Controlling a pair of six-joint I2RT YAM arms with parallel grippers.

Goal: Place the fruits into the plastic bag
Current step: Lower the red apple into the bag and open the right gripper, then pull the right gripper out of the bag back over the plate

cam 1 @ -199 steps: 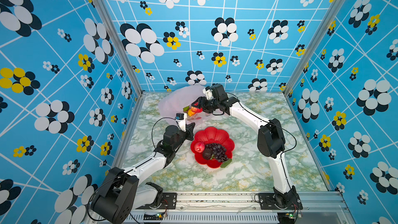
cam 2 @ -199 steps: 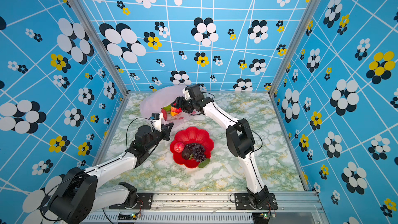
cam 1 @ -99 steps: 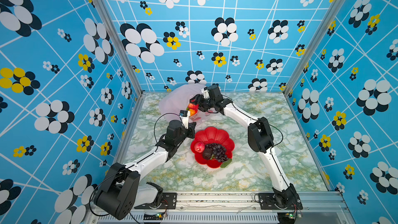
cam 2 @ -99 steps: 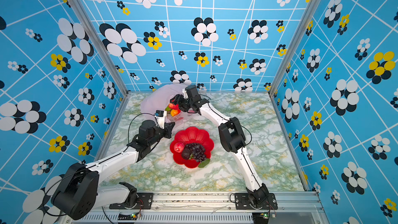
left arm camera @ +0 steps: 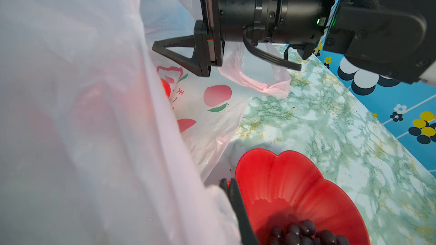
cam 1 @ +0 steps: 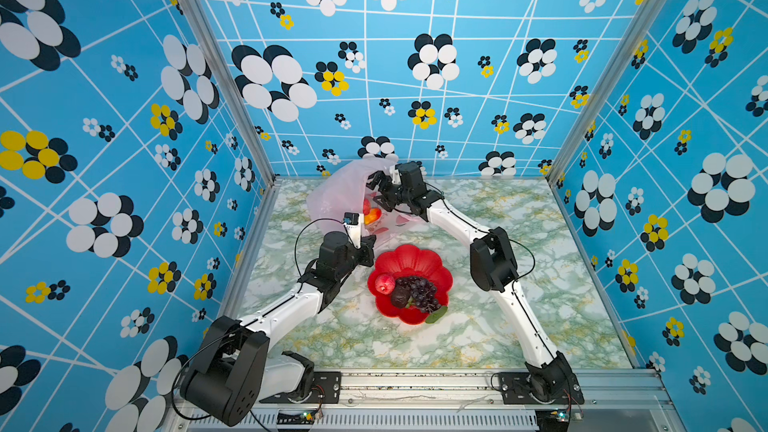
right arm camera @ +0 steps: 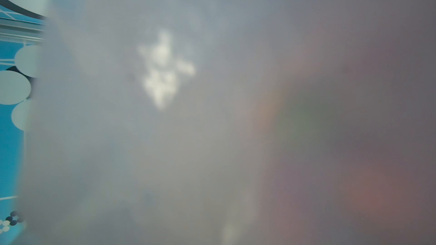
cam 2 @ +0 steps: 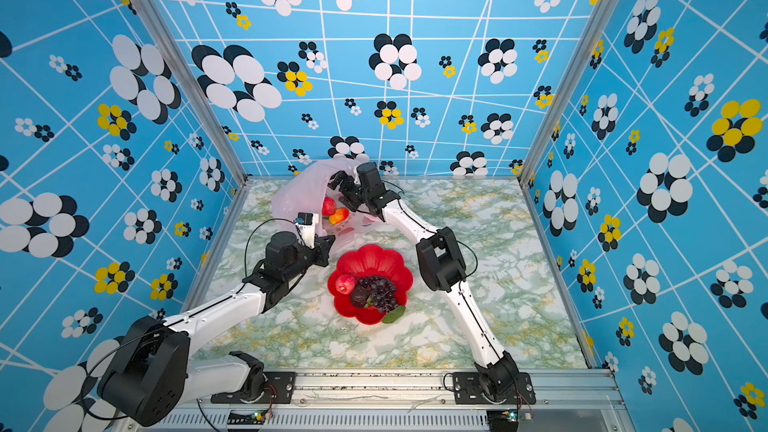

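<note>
Left gripper (left arm camera: 228, 183) pinches the limp, likely slippery plastic bag (cam 1: 336, 193) by its rim, probably the best hold; right gripper (cam 1: 376, 189) hangs spread, empty.

I see the plastic bag (left arm camera: 94, 114), pinched in the jaws of my left gripper (left arm camera: 228, 182), as thin translucent pale-pink film. It is crinkled and softly shiny, and its printed peaches look flat and matt. Just beside those jaws the plate (left arm camera: 283, 180) is smooth, glossy red plastic, and the grapes (left arm camera: 304, 228) in it shine darkly. My right gripper (cam 1: 377, 192) has matt black plastic fingers (left arm camera: 179, 50) against the film. Beneath both sets of jaws the table (cam 1: 519, 326) looks smooth, marbled and faintly glossy.
</note>
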